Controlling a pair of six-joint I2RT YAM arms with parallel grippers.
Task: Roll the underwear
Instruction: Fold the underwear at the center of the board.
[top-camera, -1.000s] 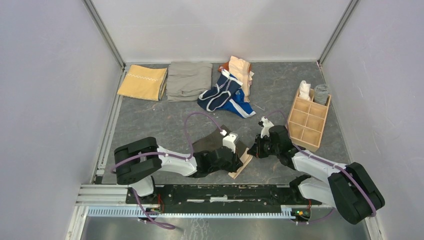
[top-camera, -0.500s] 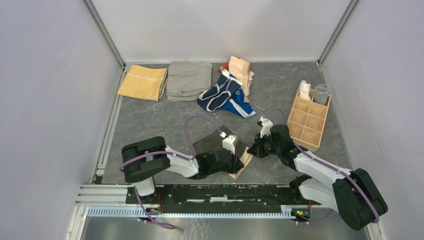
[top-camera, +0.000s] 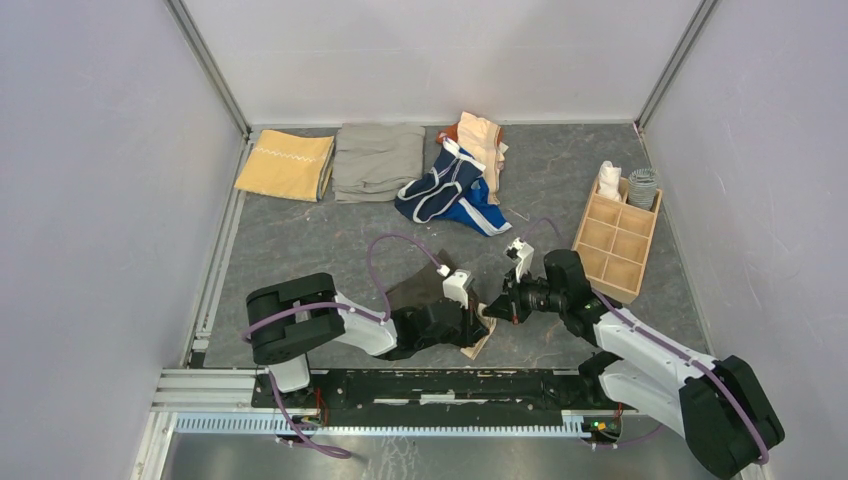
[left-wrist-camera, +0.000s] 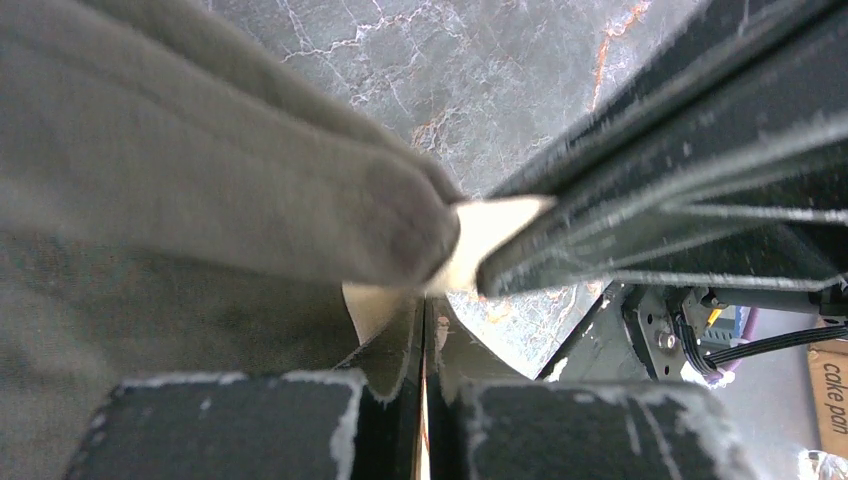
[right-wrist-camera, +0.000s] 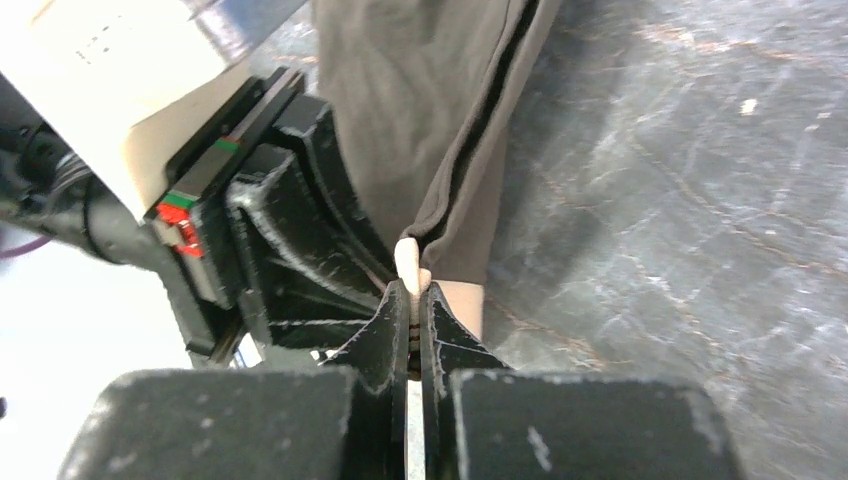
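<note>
1. So the dark grey-brown briefs (top-camera: 418, 288) lay on the table (top-camera: 300, 250), left of the wooden divider box (top-camera: 617, 243) and a bit nearer the front edge than it
2. the left gripper (top-camera: 470, 322) was clamped shut on the tan waistband (top-camera: 481, 343), and the right gripper (top-camera: 492, 312) pinched that same band just beside it, on the box side
3. that waistband edge faced the box and ran diagonally, dark cloth trailing off away from the box
4. both arms looked equally close, so my guess was the roll would travel from the band away from the box
5. the navy, blue and peach pieces (top-camera: 440, 190) sat heaped left of the box's far end
</note>
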